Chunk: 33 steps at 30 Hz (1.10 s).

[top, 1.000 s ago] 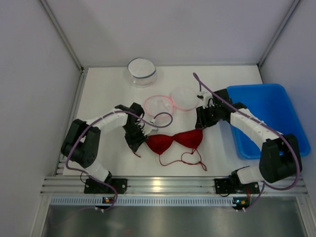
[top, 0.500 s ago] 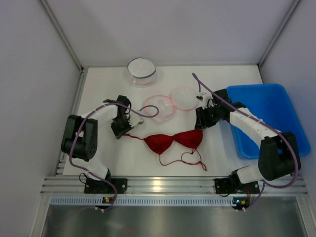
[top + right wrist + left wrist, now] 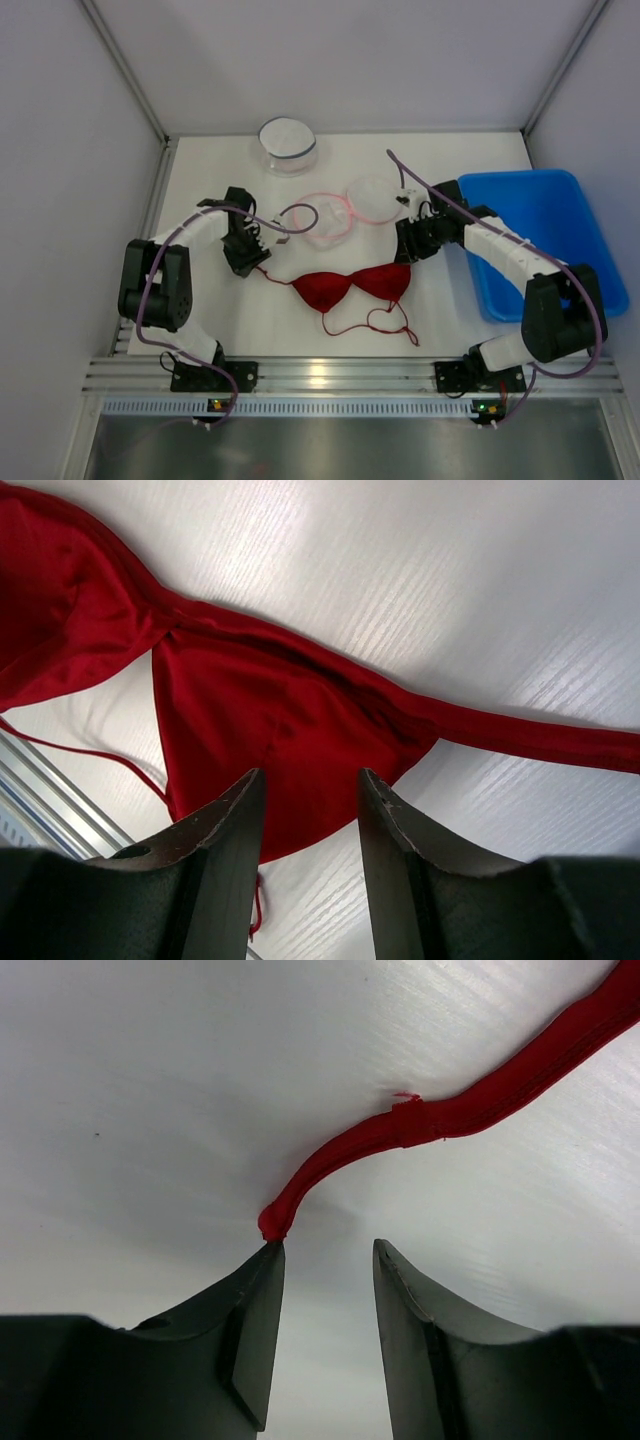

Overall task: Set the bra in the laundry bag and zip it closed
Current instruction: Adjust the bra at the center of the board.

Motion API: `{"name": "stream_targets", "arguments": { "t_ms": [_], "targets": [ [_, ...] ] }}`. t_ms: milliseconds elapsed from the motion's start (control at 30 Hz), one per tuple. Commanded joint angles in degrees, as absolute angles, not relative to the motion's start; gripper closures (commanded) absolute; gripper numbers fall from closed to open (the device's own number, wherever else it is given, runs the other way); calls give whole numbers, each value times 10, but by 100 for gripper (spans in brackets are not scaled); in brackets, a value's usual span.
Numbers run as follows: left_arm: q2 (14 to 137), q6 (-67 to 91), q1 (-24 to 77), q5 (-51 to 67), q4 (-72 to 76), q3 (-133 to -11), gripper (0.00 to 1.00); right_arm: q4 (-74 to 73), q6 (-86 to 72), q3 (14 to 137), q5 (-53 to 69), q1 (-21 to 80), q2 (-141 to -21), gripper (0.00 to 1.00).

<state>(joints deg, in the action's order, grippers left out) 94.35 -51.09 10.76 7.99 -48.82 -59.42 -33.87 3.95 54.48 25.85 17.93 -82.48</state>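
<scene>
Your left claw (image 3: 243,262) sits low on the table (image 3: 205,185), released, one fingertip (image 3: 272,1252) touching the end of the strap (image 3: 455,1112). The bra (image 3: 352,284) lies flat between both arms. Your right claw (image 3: 408,250) hangs released over one cup. The laundry bag (image 3: 328,216) lies just behind, with a blue bin (image 3: 540,240) to the right.

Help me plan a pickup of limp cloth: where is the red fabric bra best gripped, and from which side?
Probably the narrow join between the cups of the red fabric bra, from straight above: it lies flat on the white table, so no side offers an edge; thin straps could slip. The right gripper, fingers open, hangs over one cup.
</scene>
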Motion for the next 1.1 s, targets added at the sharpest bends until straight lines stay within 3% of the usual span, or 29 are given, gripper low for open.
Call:
{"name": "stream_targets", "arguments": {
  "t_ms": [0, 100, 233, 333, 400, 567, 700, 800, 833, 1067],
  "targets": [
    [945, -526, 104, 124, -486, -592, 53, -337, 51, 572, 270, 172, -826, 58],
    [949, -529, 102, 135, -476, -587, 55, -340, 53, 574, 269, 172, -824, 57],
    [951, -541, 101, 138, -475, -578, 73, -340, 53, 575, 269, 171, -822, 57],
    [941, -548, 98, 138, -475, -570, 77, -341, 52, 576, 272, 172, -823, 57],
    [927, -558, 96, 126, -475, -566, 76, -341, 53, 577, 272, 172, -825, 57],
    [876, -588, 94, 105, -474, -563, 57, -342, 53, 577, 277, 172, -827, 57],
    [866, -620, 94, 102, -472, -571, 49, -341, 53, 581, 277, 172, -829, 54],
    [878, -653, 93, 113, -466, -581, 45, -345, 54, 584, 278, 171, -830, 41],
    [884, -674, 92, 127, -466, -583, 44, -347, 56, 585, 276, 172, -830, 33],
    [961, -715, 84, 181, -461, -622, 40, -359, 68, 586, 264, 171, -817, 12]
  ]
}}
